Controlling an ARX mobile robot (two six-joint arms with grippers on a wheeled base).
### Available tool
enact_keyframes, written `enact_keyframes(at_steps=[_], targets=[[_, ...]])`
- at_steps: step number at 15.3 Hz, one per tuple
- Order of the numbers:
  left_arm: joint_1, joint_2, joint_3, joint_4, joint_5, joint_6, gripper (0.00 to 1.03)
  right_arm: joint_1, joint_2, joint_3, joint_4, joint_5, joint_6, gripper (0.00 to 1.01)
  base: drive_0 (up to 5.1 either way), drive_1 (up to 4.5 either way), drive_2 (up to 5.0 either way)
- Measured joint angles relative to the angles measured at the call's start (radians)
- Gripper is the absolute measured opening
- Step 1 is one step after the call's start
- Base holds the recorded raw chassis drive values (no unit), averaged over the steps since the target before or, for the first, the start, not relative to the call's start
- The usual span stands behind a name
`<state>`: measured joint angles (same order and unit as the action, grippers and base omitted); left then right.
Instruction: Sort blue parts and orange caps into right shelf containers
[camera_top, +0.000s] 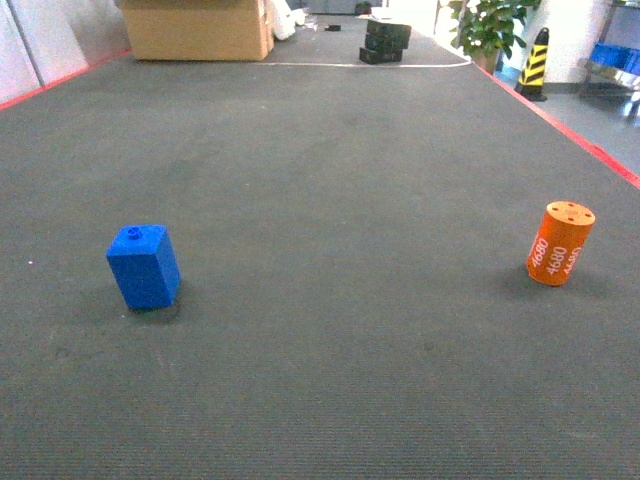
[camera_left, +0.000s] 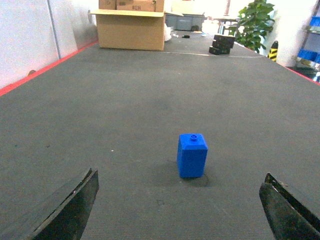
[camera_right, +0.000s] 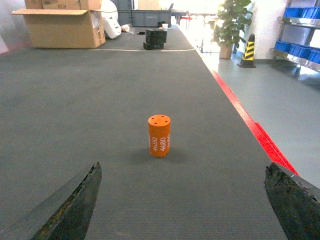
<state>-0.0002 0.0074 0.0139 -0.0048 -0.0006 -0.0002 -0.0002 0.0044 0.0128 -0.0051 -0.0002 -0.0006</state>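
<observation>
Blue part (camera_top: 143, 266) sits upright on the dark table (camera_top: 330, 200), well to the left of the orange cap (camera_top: 560, 243), which also stands upright near the table's red right edge. Left end effector (camera_left: 180, 210) is spread wide well short of the blue part; right end effector (camera_right: 185, 205) likewise gapes before the cap, touching nothing.

Left claw (camera_left: 180, 210) matte black wedge fingers, right claw (camera_right: 182, 205) black, scuffed, pitted edges
</observation>
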Motion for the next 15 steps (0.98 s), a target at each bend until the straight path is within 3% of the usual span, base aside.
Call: enact_keyframes(at_steps=[15], targets=[[0.0,0.0,0.0,0.0,0.0,0.0,0.98,0.0,0.0,0.0,0.0,0.0,0.0,0.98,0.0,0.0,0.0]])
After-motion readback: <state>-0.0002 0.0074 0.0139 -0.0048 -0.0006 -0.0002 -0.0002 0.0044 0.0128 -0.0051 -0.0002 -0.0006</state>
